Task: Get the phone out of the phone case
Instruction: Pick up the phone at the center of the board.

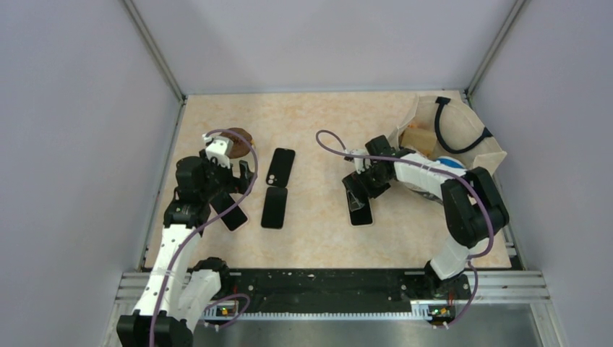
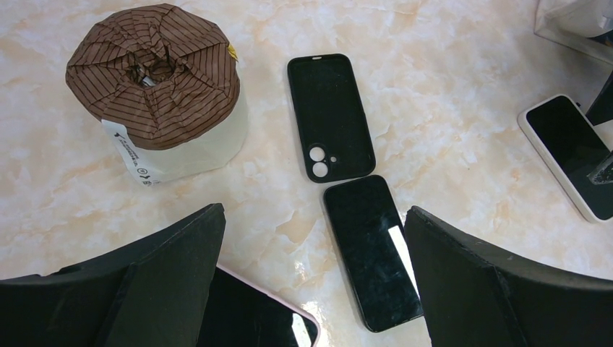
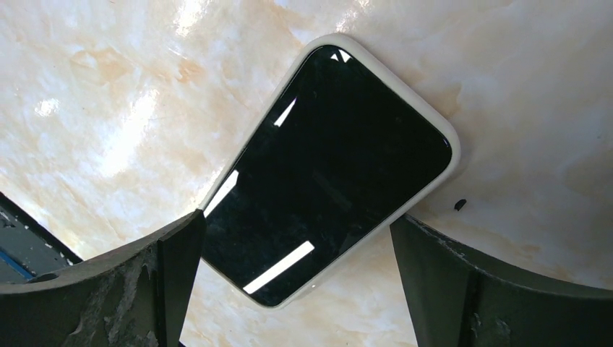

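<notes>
On the glossy marbled table (image 1: 318, 238), toward its right edge, the right gripper (image 1: 359, 189) hung wide open and empty over the white-cased phone (image 3: 329, 170), which might skid when pinched.

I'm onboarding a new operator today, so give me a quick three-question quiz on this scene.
1. True or false: the right gripper is open above the white-cased phone.
2. How many phones lie on the table?
3. What lies just past the far end of the bare black phone: A) empty black case, B) wrapped roll, C) cable?
Key: 1 true; 2 three; 3 A.
</notes>
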`<state>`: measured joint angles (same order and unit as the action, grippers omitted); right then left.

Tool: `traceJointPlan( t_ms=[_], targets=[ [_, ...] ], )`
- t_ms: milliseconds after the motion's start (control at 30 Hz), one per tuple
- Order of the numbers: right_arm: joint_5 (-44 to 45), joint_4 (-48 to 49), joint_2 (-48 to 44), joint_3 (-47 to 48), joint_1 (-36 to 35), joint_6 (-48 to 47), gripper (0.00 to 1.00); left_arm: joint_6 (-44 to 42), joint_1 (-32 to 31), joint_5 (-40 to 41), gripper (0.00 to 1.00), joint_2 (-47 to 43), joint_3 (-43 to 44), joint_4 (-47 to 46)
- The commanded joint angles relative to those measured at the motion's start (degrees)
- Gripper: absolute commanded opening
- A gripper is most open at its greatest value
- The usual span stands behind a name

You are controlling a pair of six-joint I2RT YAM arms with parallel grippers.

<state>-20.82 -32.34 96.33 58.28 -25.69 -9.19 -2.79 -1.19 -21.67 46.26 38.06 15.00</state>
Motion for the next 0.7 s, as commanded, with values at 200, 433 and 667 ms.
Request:
traceJointPlan(
  t_ms=[200, 433, 667],
  targets=[
    [2.5, 4.3, 1.9, 1.2, -7.3, -1.1, 0.97, -0.2, 0.8, -1.0, 0.99, -0.6, -0.3, -3.2],
    [6.1, 5.8, 1.4, -0.5, -10.9, -1.4, 0.98, 0.0, 2.4, -1.2, 0.99, -0.5, -0.3, -3.2],
    [9.5, 7.4, 0.8, -3.4, -13.4, -0.6, 0.98, 0.1, 3.0, -1.3, 0.99, -0.4, -0.4, -3.4]
  ],
)
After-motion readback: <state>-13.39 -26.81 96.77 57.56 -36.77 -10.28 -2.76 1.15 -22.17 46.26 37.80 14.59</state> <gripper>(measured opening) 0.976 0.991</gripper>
